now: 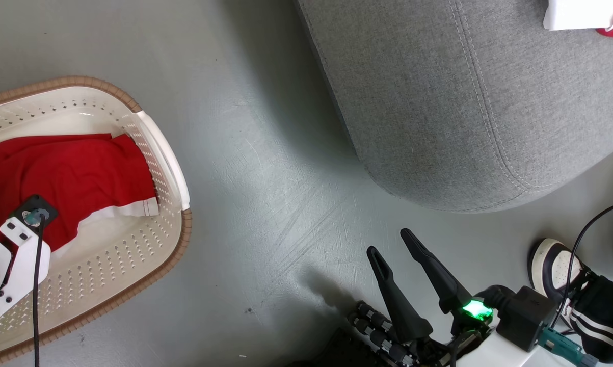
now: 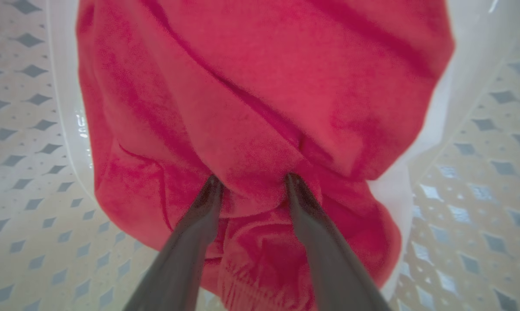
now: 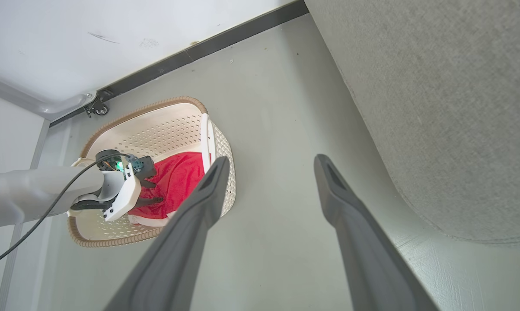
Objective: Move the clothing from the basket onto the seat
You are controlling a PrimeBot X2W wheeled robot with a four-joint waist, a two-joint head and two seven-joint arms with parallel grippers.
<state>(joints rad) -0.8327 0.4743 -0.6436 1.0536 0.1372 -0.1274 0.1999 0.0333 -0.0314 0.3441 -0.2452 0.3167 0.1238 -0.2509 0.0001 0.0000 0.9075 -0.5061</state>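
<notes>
Left wrist view has the left gripper (image 2: pixel 251 179) down inside the basket (image 2: pixel 22 172), fingers apart and tips sunk in the red garment (image 2: pixel 260 86) lying there, a fold bunched between them. Whether they pinch it I cannot tell. Right of the basket, the right gripper (image 1: pixel 389 241) hangs spread wide over the floor (image 1: pixel 265 178), with the seat (image 1: pixel 438 102) beyond.

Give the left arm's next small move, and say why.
Probably close the left gripper: its fingers stand apart, pressed into the red garment in the basket, with a fold bunched between them, not yet pinched.
</notes>
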